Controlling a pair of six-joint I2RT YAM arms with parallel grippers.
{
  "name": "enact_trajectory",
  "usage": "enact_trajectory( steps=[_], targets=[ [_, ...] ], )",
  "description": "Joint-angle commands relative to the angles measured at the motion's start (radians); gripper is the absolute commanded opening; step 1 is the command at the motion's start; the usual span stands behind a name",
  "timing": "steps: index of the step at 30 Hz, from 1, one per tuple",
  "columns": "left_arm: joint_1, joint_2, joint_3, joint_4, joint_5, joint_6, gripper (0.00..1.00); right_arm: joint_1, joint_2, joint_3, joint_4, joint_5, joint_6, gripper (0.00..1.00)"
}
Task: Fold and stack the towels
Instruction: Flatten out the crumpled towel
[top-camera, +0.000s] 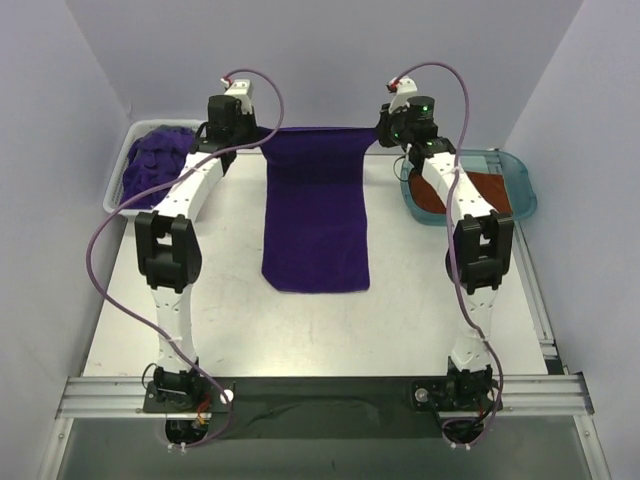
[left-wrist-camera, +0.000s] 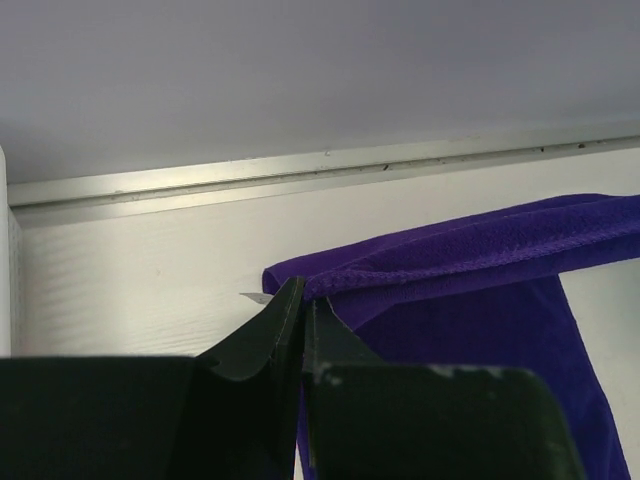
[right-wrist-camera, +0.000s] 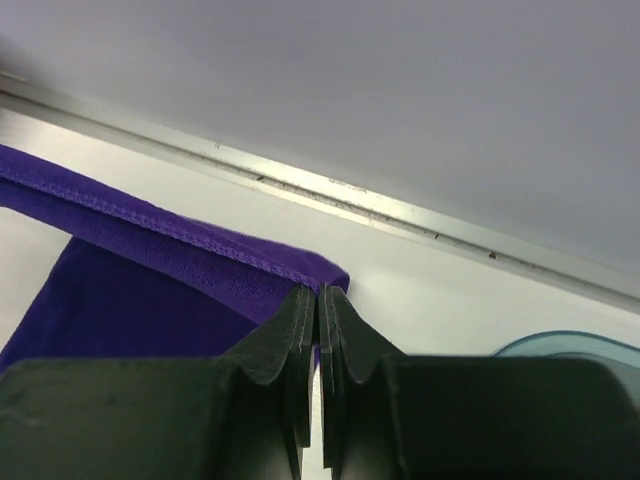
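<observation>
From above, one long purple towel (top-camera: 316, 215) lies down the middle of the table (top-camera: 300, 330). Its far edge is pulled tight between the two arms. The left gripper (top-camera: 258, 135) pinches the far left corner and the right gripper (top-camera: 384, 128) pinches the far right corner. More purple towels (top-camera: 158, 160) sit heaped in the white basket (top-camera: 113, 197) on the left. An orange towel (top-camera: 490, 190) lies in the teal tray (top-camera: 522, 190) on the right.

The left wrist camera shows its dark fingers (left-wrist-camera: 265, 340) squeezed tight on the towel's corner.

The right wrist camera shows its fingers (right-wrist-camera: 285, 335) squeezed tight on the other corner
</observation>
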Motion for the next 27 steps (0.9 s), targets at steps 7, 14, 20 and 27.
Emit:
enact_trajectory(
  steps=[7,14,20,27],
  targets=[
    [0.026,-0.207,-0.282,0.134,0.058,-0.01,0.0,-0.021,-0.219,-0.278,0.07,-0.037,0.009,0.0],
    [0.022,-0.607,-0.537,0.189,0.035,0.01,0.0,-0.02,-0.531,-0.417,0.028,-0.04,0.009,0.0],
    [-0.044,-1.001,-0.747,0.158,0.046,0.065,0.0,-0.014,-0.881,-0.564,-0.048,-0.1,0.056,0.0],
    [-0.167,-1.365,-0.827,0.037,0.065,0.057,0.0,0.0,-1.253,-0.701,-0.139,-0.209,0.12,0.0]
  ],
)
